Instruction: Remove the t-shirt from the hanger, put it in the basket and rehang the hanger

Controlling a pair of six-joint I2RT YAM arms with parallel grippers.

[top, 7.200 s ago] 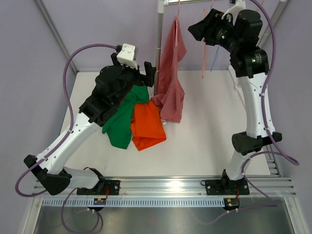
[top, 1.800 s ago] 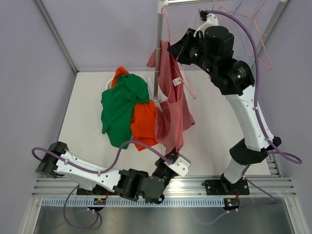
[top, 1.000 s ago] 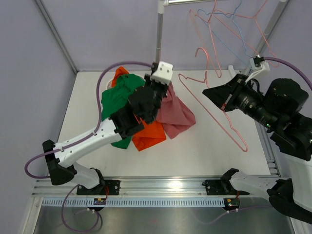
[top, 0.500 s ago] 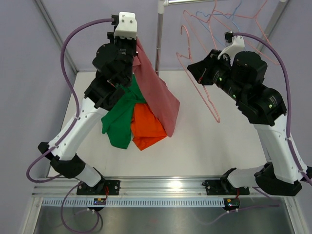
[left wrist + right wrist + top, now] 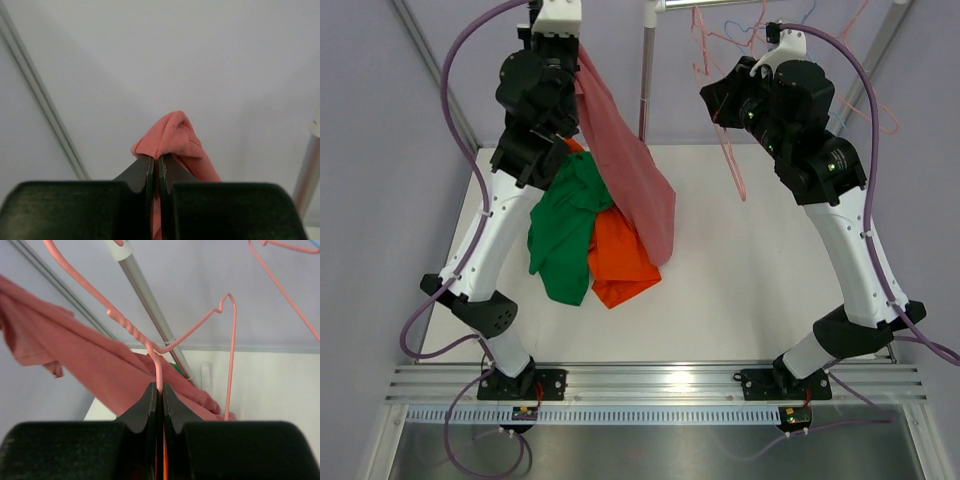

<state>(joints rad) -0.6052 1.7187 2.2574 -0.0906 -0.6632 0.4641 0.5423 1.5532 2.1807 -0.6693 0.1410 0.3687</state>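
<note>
The pink t-shirt [image 5: 638, 190] hangs free of the hanger, dangling from my left gripper [image 5: 568, 48], which is raised high at the back left. In the left wrist view the left gripper [image 5: 155, 159] is shut on a bunched fold of the t-shirt [image 5: 172, 132]. My right gripper [image 5: 712, 100] is up at the back right, shut on a bare pink wire hanger [image 5: 735, 175] that hangs below it. The right wrist view shows the right gripper [image 5: 160, 386] pinching the hanger's wire [image 5: 159, 367], with the t-shirt [image 5: 75, 360] beyond it to the left.
A green shirt [image 5: 565, 220] and an orange shirt [image 5: 620, 260] lie heaped on the table under the pink one. The rack's upright pole [image 5: 645, 80] stands between the arms. More wire hangers [image 5: 865, 75] hang from the rail at the top right.
My left arm has lifted the t-shirt higher, so it hangs longer over the pile. My right arm has taken hold of the bare hanger.
</note>
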